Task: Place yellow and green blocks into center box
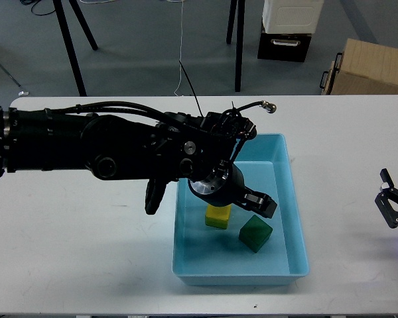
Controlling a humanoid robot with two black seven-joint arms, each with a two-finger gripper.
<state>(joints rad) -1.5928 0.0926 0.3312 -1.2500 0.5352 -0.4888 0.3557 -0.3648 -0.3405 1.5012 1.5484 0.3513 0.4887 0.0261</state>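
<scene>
A light blue box (293, 199) sits in the middle of the white table. A yellow block (217, 216) and a green block (255, 234) lie on its floor, side by side. My left gripper (260, 204) hangs inside the box just above and between the blocks; it is open and holds nothing. My left arm partly hides the yellow block's top. My right gripper (393, 205) is at the right edge of the table, open and empty.
The white table (86, 252) has bare room left and right of the box. Beyond its far edge stand tripod legs (76, 40), a black-and-white case (288, 26) and a wooden cabinet (368, 66) on the floor.
</scene>
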